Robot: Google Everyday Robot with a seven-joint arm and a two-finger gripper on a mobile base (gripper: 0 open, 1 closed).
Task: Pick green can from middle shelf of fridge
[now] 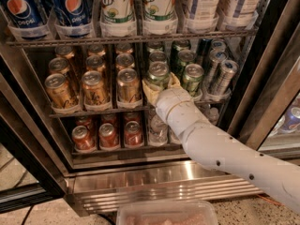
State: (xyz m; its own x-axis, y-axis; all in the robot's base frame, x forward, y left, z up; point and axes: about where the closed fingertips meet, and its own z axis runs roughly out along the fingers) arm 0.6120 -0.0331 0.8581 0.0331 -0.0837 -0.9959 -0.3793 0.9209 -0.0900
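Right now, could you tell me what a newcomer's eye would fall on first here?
The white arm reaching up from the lower right into the fridge, its gripper closed on a green can at the front of the middle shelf. Next, gold cans to its left and big cans above.
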